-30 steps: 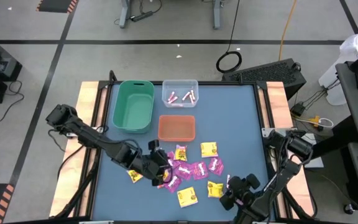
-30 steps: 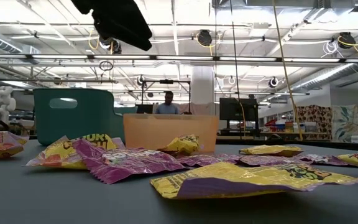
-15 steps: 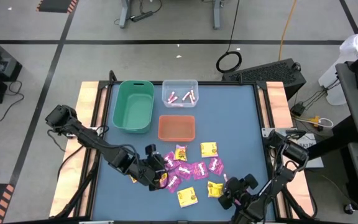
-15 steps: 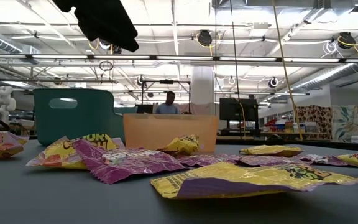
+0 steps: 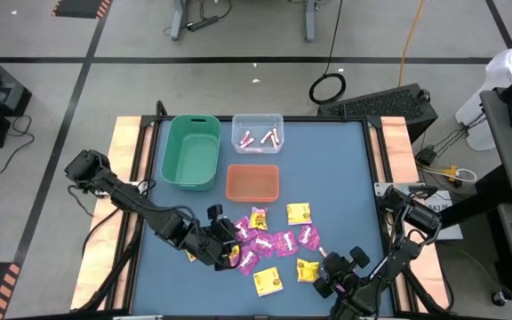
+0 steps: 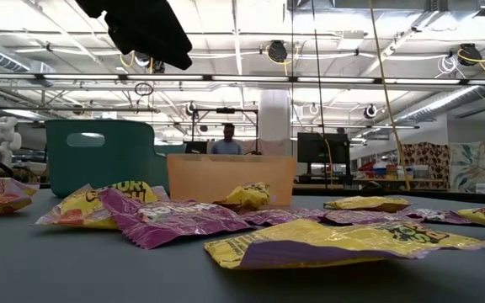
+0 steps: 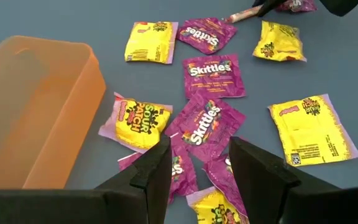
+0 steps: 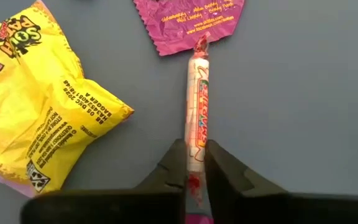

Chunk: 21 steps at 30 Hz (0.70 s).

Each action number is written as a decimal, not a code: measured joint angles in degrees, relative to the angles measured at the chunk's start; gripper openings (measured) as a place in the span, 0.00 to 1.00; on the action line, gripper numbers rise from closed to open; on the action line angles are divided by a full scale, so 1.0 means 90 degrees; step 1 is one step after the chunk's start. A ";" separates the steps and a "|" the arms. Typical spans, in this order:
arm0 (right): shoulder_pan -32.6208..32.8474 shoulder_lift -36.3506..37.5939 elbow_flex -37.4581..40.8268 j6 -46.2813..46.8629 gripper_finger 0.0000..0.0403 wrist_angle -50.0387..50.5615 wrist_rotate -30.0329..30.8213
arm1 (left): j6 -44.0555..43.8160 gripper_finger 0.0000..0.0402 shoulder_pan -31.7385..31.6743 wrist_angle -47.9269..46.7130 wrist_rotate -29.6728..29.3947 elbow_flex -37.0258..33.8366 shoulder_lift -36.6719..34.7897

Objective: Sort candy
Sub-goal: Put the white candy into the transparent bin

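My right gripper (image 8: pixel 195 163) is down at the near-right part of the blue table (image 5: pixel 345 178), jaws pinched on the near end of a thin pale pink-white wrapped candy stick (image 8: pixel 197 99). The stick's long axis runs straight out ahead of my fingers, so I've got it end-on, w/ most of its length sticking forward. Its far tip touches the edge of a magenta-pink square packet (image 8: pixel 188 22); a crumpled yellow square packet (image 8: pixel 39 102) lies just beside, not touching the stick.

Left gripper (image 7: pixel 197 165) hovers over the main pile of yellow & magenta packets (image 5: pixel 269 242), jaws apart, nothing between them. An orange rectangular bin (image 7: pixel 33 106) is just beside that pile.

Judgement: the clear bin (image 5: pixel 257 132) at the far edge already holds similar sticks, so that's prob. where this one goes. It's well apart from my right gripper, across the pile. Grip is on one end only, so stick may droop or swing on lift.
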<state>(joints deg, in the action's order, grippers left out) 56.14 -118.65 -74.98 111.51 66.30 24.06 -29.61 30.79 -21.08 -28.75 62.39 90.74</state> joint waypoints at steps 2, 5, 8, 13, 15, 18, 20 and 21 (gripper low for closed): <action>0.0026 0.0000 0.0002 -0.0003 0.03 0.0015 0.0007 | 0.0005 0.41 0.0000 0.0000 0.0000 0.0000 0.0000; 0.0062 0.0000 0.0002 0.0014 0.04 0.0015 0.0007 | 0.0046 0.41 0.0000 0.0000 0.0000 0.0000 0.0000; 0.0060 0.0038 0.0016 0.0016 0.08 0.0035 -0.0045 | 0.0046 0.41 0.0000 0.0000 -0.0002 0.0000 0.0000; 0.0068 0.0323 0.0024 -0.0099 0.10 0.0099 -0.0159 | 0.0046 0.41 0.0000 -0.0002 -0.0002 0.0000 0.0000; 0.0072 0.0472 0.0021 -0.0244 0.09 0.0100 -0.0019 | 0.0049 0.41 0.0000 0.0000 -0.0002 0.0000 0.0000; 0.0067 0.0659 0.0019 -0.0535 0.08 0.0096 0.0479 | 0.0051 0.41 0.0000 0.0000 -0.0011 0.0000 0.0000; 0.0067 0.0813 0.0019 -0.0773 0.08 0.0093 0.0909 | 0.0059 0.41 0.0000 0.0000 -0.0027 0.0000 0.0000; 0.0067 0.0897 0.0019 -0.0935 0.08 0.0093 0.1141 | 0.0082 0.41 0.0000 0.0000 -0.0027 0.0000 0.0000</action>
<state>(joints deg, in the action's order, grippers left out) 56.75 -110.58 -74.81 103.09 67.13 34.32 -28.86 30.79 -21.08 -28.99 62.39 90.74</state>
